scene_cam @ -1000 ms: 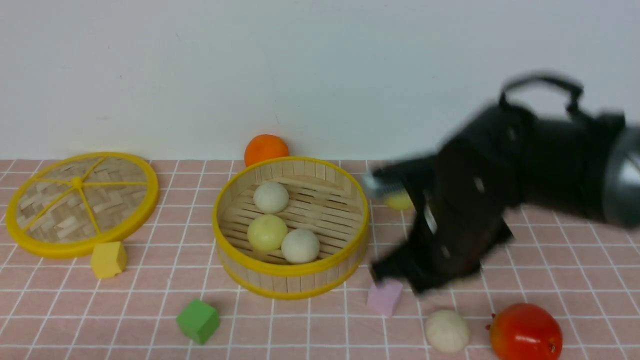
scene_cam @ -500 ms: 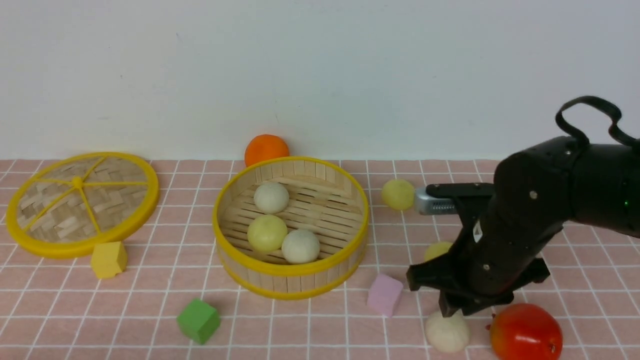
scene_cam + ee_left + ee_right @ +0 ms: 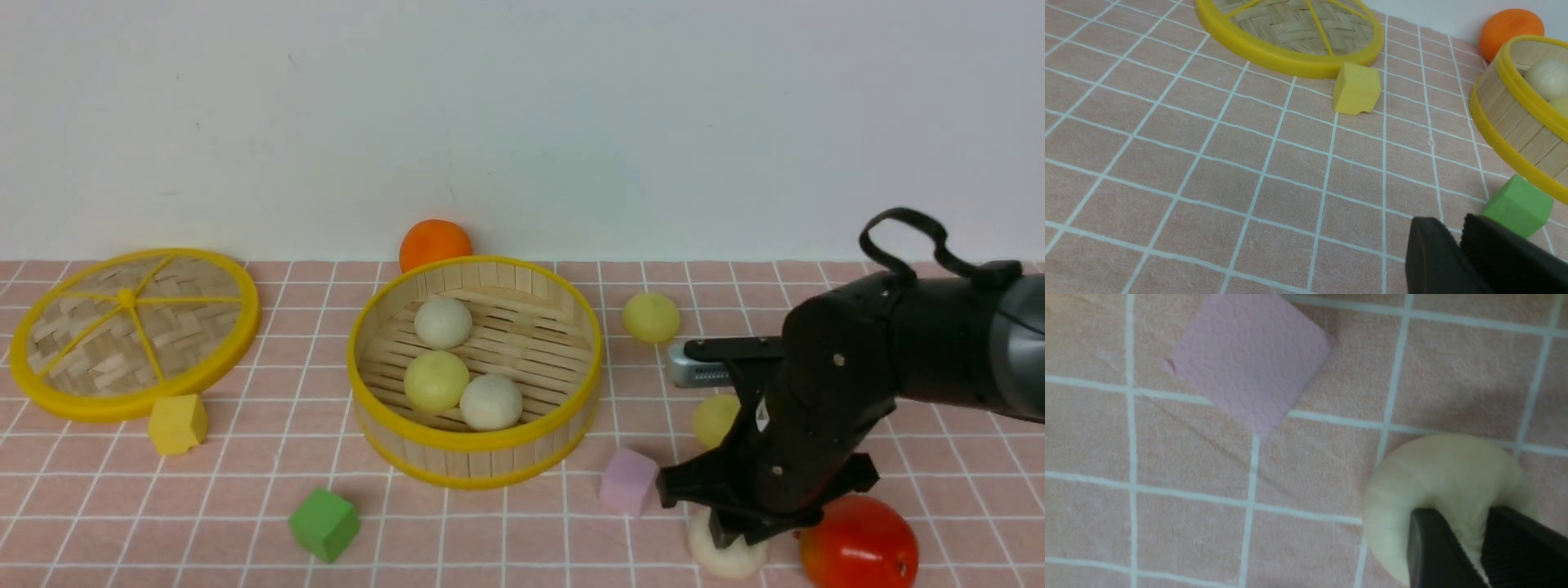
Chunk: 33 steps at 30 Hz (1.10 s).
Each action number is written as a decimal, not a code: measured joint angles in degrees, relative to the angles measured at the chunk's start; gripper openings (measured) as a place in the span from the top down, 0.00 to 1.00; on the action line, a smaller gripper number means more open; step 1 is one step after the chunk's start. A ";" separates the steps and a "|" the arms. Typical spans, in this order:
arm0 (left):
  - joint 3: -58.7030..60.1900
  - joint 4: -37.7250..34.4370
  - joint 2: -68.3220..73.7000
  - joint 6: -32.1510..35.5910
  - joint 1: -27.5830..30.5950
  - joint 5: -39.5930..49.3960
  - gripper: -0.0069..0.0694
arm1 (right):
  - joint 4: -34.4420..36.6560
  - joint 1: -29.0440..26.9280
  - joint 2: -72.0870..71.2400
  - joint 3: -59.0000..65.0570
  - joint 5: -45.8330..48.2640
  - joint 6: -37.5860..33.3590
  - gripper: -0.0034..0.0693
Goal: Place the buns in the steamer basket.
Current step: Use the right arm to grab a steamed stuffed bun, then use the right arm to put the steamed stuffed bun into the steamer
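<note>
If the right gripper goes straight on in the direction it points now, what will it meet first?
The off-white bun just under the right gripper; its fingertips seem to touch it, with the checked cloth beneath.

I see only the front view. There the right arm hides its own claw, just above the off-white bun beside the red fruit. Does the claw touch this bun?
Observer: Yes. In the right wrist view the right claw is closed on the off-white bun. Both fingers press into its soft top, and a fold of the bun bulges between them.
Operator: Thank you. The left arm is not in my view at all. Where is its claw?
Observer: The left wrist view shows the left claw low over the pink checked cloth, next to the green cube. It holds nothing.
</note>
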 joint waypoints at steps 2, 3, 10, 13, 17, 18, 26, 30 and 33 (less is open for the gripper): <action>0.00 0.00 0.00 0.00 0.00 0.00 0.70 | 0.00 0.00 -0.11 -0.06 0.12 -0.93 0.75; 0.00 0.00 0.00 0.00 0.00 0.00 0.70 | 0.00 0.00 -0.29 -0.21 0.38 -1.19 0.81; 0.00 0.00 0.00 -0.03 0.00 0.00 0.70 | 0.00 0.00 -4.19 -10.68 6.89 -4.80 0.93; 0.00 0.07 0.00 -0.03 0.00 0.00 0.69 | 0.72 0.00 -4.50 -19.87 6.81 -8.08 0.93; 0.00 0.12 0.00 -0.03 0.00 0.00 0.69 | 4.61 0.00 -0.31 -30.44 3.11 -11.92 0.93; 0.00 0.12 0.00 -0.03 0.00 0.00 0.69 | 4.94 0.00 -0.31 -30.78 3.11 -12.14 0.93; 0.00 0.17 0.00 -0.03 0.00 0.00 0.68 | 12.72 0.31 14.48 -35.65 1.64 -19.30 0.93; 0.00 0.17 0.00 -0.03 0.00 0.00 0.68 | 13.66 0.31 16.75 -35.79 1.69 -19.49 0.93; 0.00 0.17 0.00 -0.03 0.00 0.00 0.68 | 14.16 0.31 17.77 -35.83 1.76 -18.72 0.92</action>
